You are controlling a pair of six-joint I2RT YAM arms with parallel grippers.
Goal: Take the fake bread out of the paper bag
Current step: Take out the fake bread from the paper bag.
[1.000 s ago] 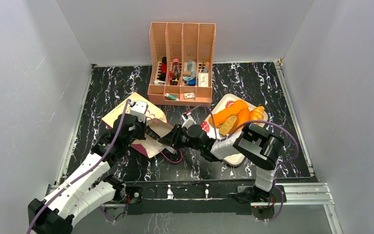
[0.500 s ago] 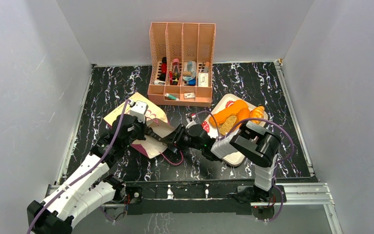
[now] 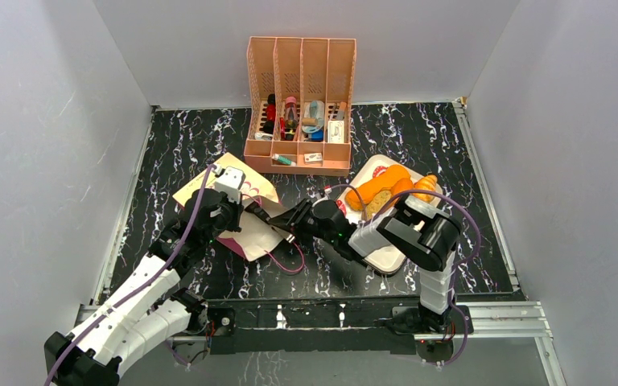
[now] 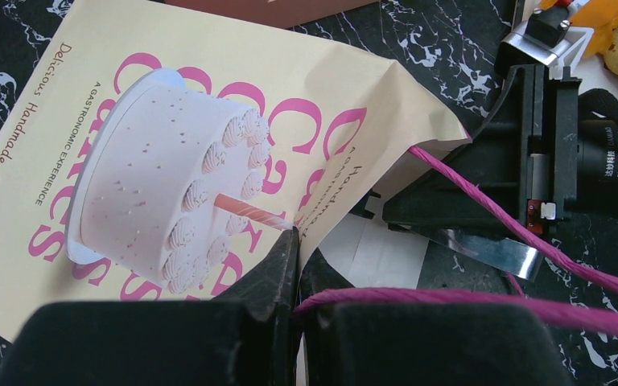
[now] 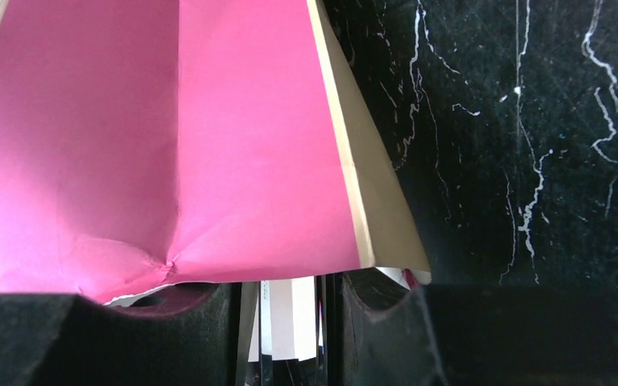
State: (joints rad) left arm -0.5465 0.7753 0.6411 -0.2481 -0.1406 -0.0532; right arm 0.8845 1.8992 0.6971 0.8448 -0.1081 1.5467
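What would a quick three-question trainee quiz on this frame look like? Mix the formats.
1. True or false: the left gripper is shut on the paper bag's edge.
2. Where does the fake bread lie? A: in the left gripper. B: on the white tray. C: on top of the bag.
3. Fill in: seen from the right wrist, the bag's side is coloured ___.
Key: 1 true; 2 B; 3 pink.

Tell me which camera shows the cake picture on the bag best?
The left wrist view: the cake picture on the paper bag is big and sharp. From the top, the bag is tiny and partly covered. The right wrist view shows pink paper and the table instead.
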